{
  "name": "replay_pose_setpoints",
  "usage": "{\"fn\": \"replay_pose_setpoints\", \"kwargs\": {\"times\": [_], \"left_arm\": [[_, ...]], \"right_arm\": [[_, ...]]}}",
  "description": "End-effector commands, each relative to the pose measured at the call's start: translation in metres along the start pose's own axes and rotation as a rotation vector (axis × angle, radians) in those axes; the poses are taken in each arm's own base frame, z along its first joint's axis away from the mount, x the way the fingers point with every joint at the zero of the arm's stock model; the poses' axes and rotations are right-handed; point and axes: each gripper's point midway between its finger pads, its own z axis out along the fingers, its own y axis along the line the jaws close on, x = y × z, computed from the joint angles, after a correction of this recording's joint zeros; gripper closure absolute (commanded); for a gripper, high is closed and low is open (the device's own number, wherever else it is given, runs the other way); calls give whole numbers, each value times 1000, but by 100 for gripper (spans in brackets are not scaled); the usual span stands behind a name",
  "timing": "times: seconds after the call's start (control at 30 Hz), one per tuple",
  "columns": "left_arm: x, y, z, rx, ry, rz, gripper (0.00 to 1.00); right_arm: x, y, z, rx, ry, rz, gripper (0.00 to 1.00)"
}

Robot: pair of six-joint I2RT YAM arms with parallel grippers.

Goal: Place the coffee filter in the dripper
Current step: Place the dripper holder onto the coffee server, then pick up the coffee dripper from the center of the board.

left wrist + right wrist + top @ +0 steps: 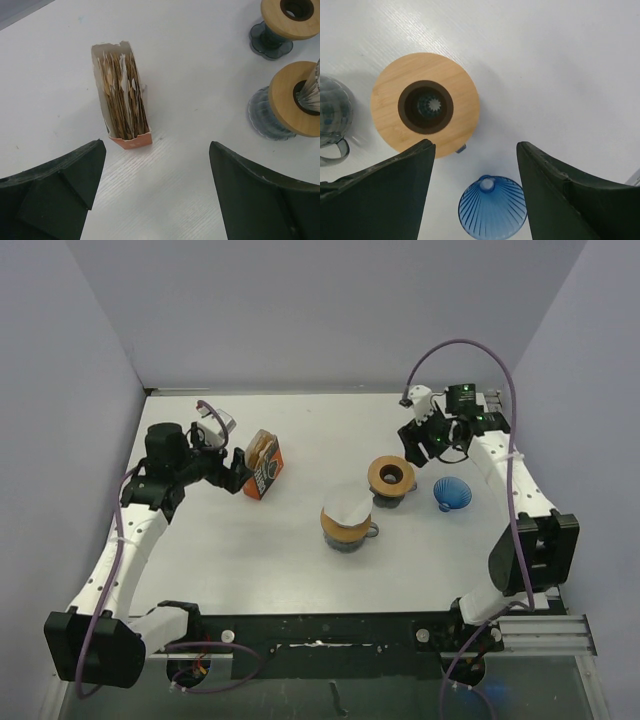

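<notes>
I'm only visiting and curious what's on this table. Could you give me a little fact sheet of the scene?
filter box: orange, open top, packed with paper filters, in front of the left end effector
near dripper: wooden collar, white filter sitting in it
far dripper: wooden collar, hole bare
blue cone: ribbed, on the table beside the far dripper
left end effector: open, empty
right end effector: open, empty, over the blue cone

white table (290,575), grey walls (330,310), blue ribbed cone (452,493) near right edge
</notes>
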Motion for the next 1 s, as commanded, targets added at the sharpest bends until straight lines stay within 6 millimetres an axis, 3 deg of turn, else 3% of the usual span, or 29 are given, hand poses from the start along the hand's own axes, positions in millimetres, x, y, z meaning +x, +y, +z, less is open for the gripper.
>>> {"fn": "replay_pose_setpoints", "kwargs": {"times": [0.0,0.3,0.43,0.7,0.97], "left_arm": [[-23,13,3,-43,-39,65,16],[-26,21,24,-28,-39,50,22],[-25,20,29,-19,-39,50,23],[-25,6,31,16,-56,79,24],[-26,-5,30,37,-59,95,25]], "right_arm": [[-12,-4,-32,25,-151,34,33],[10,-14,-60,48,-247,130,33],[45,-38,-66,135,-200,228,33],[116,-62,-60,172,-51,366,35],[149,-61,-42,101,24,437,43]]}}
